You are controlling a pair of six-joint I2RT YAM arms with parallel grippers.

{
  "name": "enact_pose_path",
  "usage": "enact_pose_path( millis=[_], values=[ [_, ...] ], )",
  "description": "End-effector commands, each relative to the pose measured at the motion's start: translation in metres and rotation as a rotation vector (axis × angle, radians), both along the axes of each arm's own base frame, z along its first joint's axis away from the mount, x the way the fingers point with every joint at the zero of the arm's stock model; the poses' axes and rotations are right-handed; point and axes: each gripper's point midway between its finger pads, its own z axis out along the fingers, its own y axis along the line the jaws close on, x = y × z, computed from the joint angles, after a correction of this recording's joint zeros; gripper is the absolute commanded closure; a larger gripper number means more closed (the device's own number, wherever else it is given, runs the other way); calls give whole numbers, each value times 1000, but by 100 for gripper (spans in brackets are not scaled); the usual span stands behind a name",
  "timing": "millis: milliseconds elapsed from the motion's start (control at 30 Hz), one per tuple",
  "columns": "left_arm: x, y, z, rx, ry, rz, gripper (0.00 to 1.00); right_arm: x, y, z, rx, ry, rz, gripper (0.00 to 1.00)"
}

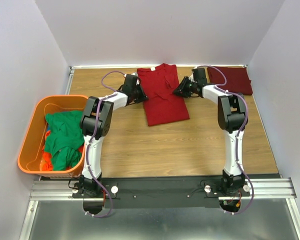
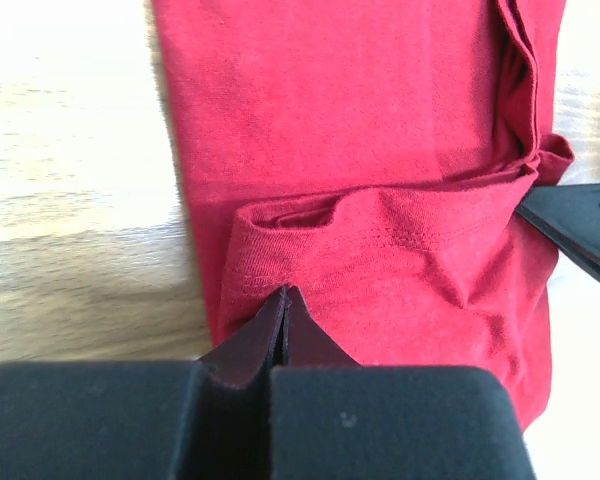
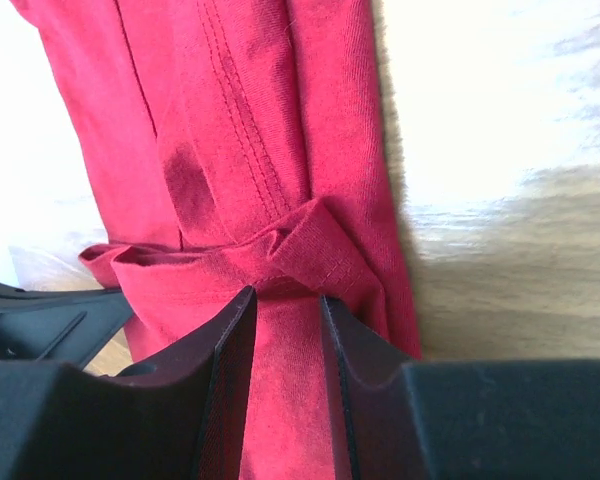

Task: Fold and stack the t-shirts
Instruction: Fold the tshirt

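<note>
Table (image 1: 165, 145): wood top, filling mid-frame.
Red t-shirt (image 1: 162, 97): lies flat at upper centre, between both grippers.
Maroon t-shirt (image 1: 235, 80): folded, upper right.
Left gripper (image 2: 285, 292): closed, tips at the red t-shirt's left edge; whether cloth is nipped cannot be told.
Right gripper (image 3: 280, 295): fingers parted, astride a bunched fold at its right edge.
</note>
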Motion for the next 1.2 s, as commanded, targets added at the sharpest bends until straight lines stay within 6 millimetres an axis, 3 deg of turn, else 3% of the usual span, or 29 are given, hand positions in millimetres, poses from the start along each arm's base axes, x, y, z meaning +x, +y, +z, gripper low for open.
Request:
enact_pose_path(
  millis=[0, 167, 333, 367, 400, 500, 533, 633, 767, 967, 1167],
  values=[
    [-2, 20, -16, 64, 43, 31, 100, -18, -8, -13, 3, 73, -24, 61],
    [4, 18, 7, 49, -5, -2, 100, -18, -29, 17, -24, 17, -80, 59],
    [9, 9, 59, 15, -109, -52, 100, -28, -37, 50, -66, -56, -89, 55],
    [8, 8, 77, 2, -140, -55, 100, -30, -38, 62, -67, -83, -88, 55],
    [5, 5, 84, -5, -154, -61, 100, -36, -34, 61, -72, -82, -77, 55],
    [-12, -13, 99, -34, -171, -102, 100, -49, -15, 67, -66, -95, -25, 55],
    [-26, -26, 96, -53, -155, -130, 100, -56, -9, 66, -65, -94, -6, 55],
    [-45, -45, 90, -85, -150, -161, 100, -71, 8, 62, -77, -95, 21, 55],
    [-77, -70, 61, -126, -112, -214, 100, -92, 10, 27, -80, -32, 32, 55],
    [-97, -59, 1, -83, 8, -190, 100, -116, -22, -21, -196, 58, -36, 55],
    [-108, -44, -24, 8, 63, -146, 100, -138, -38, -36, -253, 97, -65, 55]
  ],
)
